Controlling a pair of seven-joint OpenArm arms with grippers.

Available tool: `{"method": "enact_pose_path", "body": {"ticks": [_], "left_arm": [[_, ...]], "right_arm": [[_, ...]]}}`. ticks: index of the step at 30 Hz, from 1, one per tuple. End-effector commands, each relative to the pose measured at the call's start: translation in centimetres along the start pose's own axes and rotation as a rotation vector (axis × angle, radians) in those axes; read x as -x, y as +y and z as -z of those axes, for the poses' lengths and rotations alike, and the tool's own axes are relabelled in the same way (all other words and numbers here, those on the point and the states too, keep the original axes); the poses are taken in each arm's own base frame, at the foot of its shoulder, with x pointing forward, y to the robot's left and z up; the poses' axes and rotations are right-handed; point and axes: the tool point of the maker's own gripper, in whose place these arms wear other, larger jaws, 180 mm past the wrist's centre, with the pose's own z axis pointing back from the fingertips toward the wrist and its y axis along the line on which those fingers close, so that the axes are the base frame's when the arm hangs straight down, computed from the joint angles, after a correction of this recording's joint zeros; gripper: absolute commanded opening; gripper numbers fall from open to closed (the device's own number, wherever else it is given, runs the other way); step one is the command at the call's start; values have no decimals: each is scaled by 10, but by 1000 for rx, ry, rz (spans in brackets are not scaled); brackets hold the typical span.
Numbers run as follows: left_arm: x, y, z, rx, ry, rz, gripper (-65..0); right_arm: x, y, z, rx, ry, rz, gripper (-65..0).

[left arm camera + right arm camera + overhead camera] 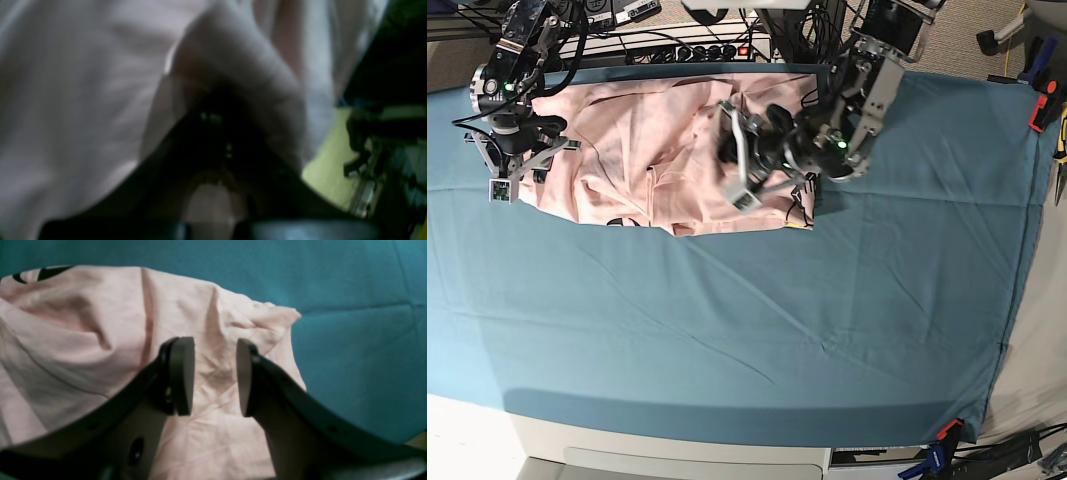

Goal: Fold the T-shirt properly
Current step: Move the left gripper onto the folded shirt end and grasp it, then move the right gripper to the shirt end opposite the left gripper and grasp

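Observation:
The pale pink T-shirt lies crumpled at the far left of the teal table cloth, with a bit of black lettering along its near hem. My left gripper reaches in from the right and is shut on a raised fold of the T-shirt, which drapes over the dark fingers and hides them in the blurred left wrist view. My right gripper hovers open over a wrinkled corner of the T-shirt. Its pads hold nothing. In the base view that right gripper sits at the shirt's left edge.
Cables and a power strip run along the table's back edge behind the shirt. Hand tools lie past the right edge. Clamps grip the cloth at the near right corner. Teal cloth spreads right of the shirt corner.

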Motion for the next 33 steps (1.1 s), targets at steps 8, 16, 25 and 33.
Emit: {"method": "enact_pose_path", "body": {"ticks": [8, 16, 25, 33], "left_arm": [[-30, -68, -5, 305, -125, 120, -650], [-32, -62, -8, 300, -84, 242, -650], [-23, -50, -11, 272, -44, 255, -449], [-11, -33, -14, 223, -4, 267, -449]], "right_arm": [[-13, -5, -2, 14, -47, -5, -433], [-11, -9, -3, 33, -38, -20, -433], [-25, -81, -18, 202, -33, -66, -282], [-21, -177, -30, 268, -64, 164, -238]]}}
